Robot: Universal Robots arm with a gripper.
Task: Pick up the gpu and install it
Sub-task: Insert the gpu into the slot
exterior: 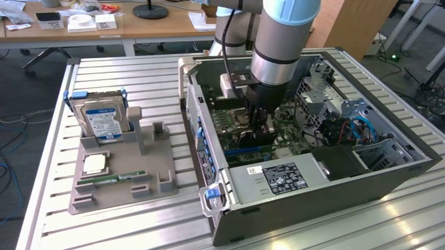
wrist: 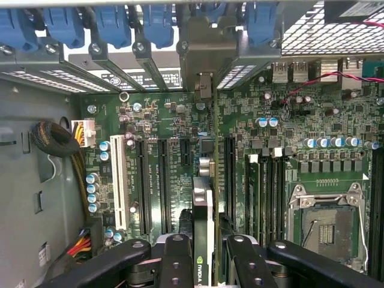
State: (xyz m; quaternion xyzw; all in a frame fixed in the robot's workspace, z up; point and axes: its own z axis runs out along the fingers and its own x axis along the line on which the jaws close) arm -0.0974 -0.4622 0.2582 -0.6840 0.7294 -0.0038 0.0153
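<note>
My gripper [exterior: 258,119] reaches down into the open computer case [exterior: 389,172] and is shut on the gpu [exterior: 255,137], which hangs as a dark card just above the green motherboard [exterior: 295,130]. From the wrist, the gpu [wrist: 203,210] shows edge-on between my two black fingers [wrist: 175,259], with a logo on its near edge. It runs along the long black expansion slots [wrist: 163,186], its far end pointing at the rear bracket openings [wrist: 204,84]. Whether the card touches a slot I cannot tell. My gripper [wrist: 207,261] holds it upright.
A grey holder tray [exterior: 132,182] stands at the exterior view's left with a silver hard drive [exterior: 103,121], a processor chip [exterior: 94,165] and a green memory stick [exterior: 111,179]. Inside the case are the processor socket [wrist: 327,225], blue slot latches [wrist: 114,27] and a cable bundle [wrist: 57,141].
</note>
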